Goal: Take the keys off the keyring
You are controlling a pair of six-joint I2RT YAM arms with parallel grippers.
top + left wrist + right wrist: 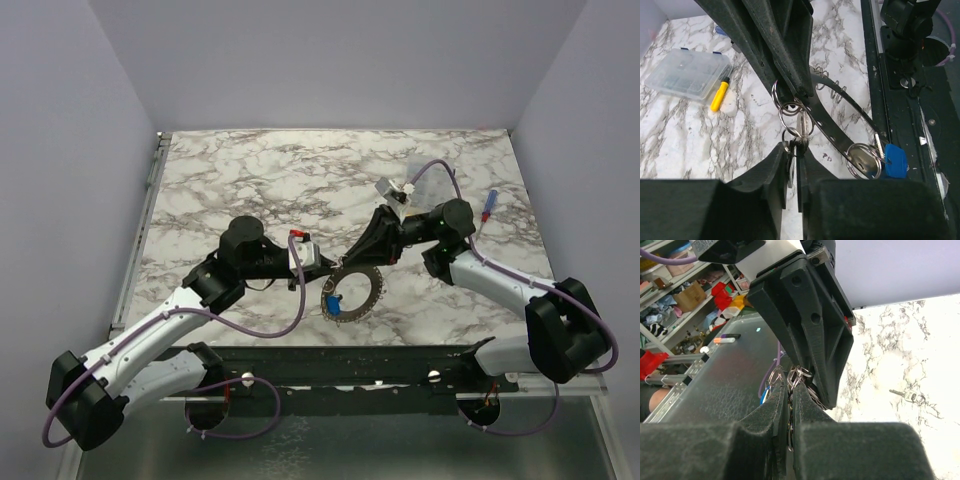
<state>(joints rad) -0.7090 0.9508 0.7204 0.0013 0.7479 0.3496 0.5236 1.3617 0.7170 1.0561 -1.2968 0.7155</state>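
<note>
The keyring [360, 290], a large flat grey ring, hangs well above the table between my two grippers. In the left wrist view its band [840, 130] runs from the right gripper's fingers [785, 60] down to the right. A blue-headed key [895, 161] hangs from a small split ring at its low end and shows in the top view [333, 299]. My left gripper [794, 147] is shut on a bare silver key [801, 125] hung on small split rings. My right gripper [790, 385] is shut on the keyring's edge [788, 425]. The black-headed key is out of view.
A clear compartment box [687, 74] and a yellow-handled tool [719, 95] lie on the marble behind the grippers. A loose silver key [907, 395] lies on the table. A blue-and-red screwdriver [487, 210] lies at the right. The black base rail [400, 365] runs along the near edge.
</note>
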